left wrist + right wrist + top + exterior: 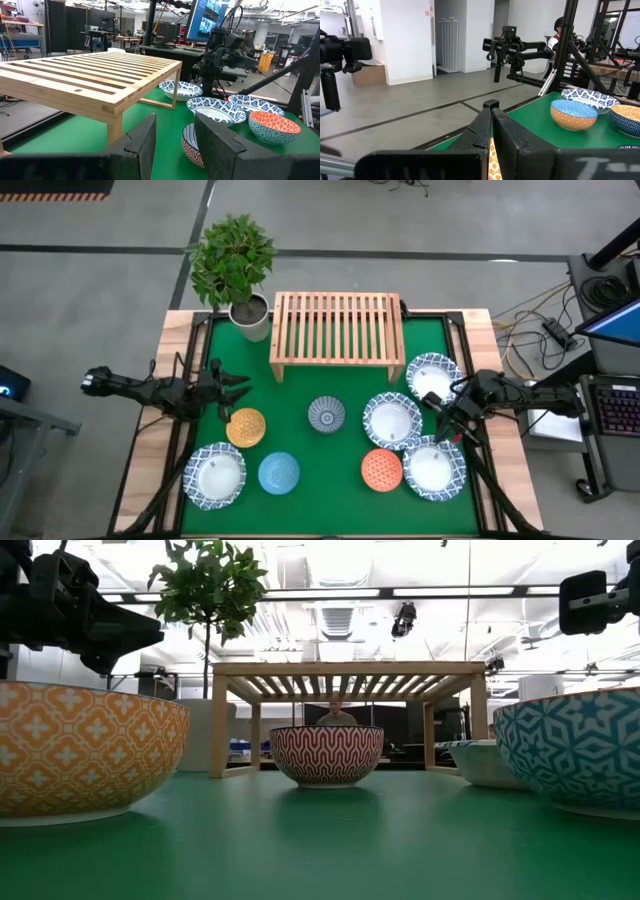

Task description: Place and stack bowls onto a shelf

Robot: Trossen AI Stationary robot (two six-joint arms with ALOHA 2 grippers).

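Note:
The light-wood shelf (pixel 337 325) stands at the table's far middle with nothing on it. Three wide white bowls with blue rims (pixel 391 420) sit on the right and one (pixel 214 475) at the near left. The yellow-orange bowl (pixel 246 427), light blue bowl (pixel 279 472), blue-patterned bowl (pixel 326 415) and orange-red dotted bowl (pixel 381 468) rest on the green mat. My left gripper (pixel 175 135) is open and empty, above the mat just beyond the yellow-orange bowl. My right gripper (pixel 491 117) is shut and empty, raised over the right-hand white bowls.
A potted plant (pixel 235 265) in a white pot stands at the shelf's left. The mat (pixel 300 385) between shelf and bowls is open. A person shows in the room beyond the table in the right wrist view (pixel 560 25).

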